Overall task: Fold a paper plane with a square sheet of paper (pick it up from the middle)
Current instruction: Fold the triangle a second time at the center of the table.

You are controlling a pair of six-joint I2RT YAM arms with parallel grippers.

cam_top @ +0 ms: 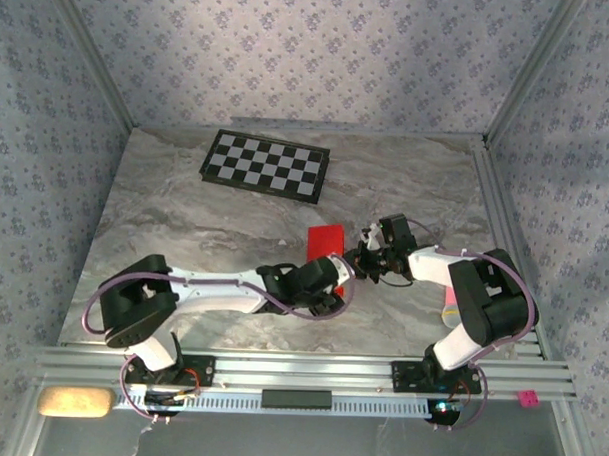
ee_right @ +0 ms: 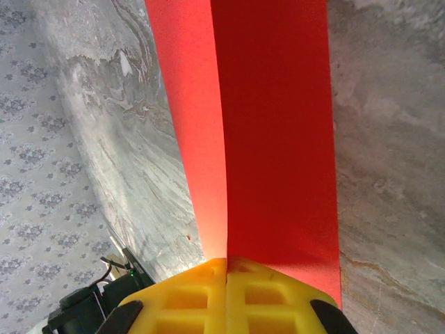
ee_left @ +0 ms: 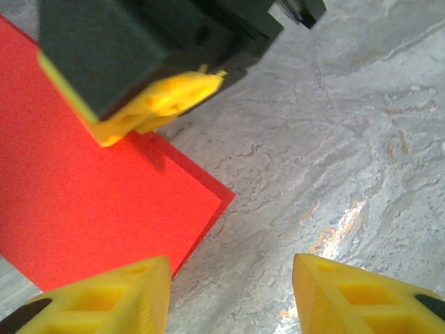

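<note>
Bottom centre, the right gripper point(ee_right: 227, 268) pinches the bright red creased paper sheet point(ee_right: 264, 139) tight; the left gripper point(ee_left: 229, 278), lower frame, stands parted and empty.

Marbled table point(cam_top: 184, 234) carries checkerboard point(cam_top: 266, 166) and red paper point(cam_top: 326, 241).

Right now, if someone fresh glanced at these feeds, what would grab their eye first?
First the bright red sheet of paper, lying near the middle of the grey marble table, with the shut right pincer set tips-first against it. Next, the left pincer stands open beside the sheet's corner, holding nothing. Farther back lies the black-and-white checkerboard.
</note>
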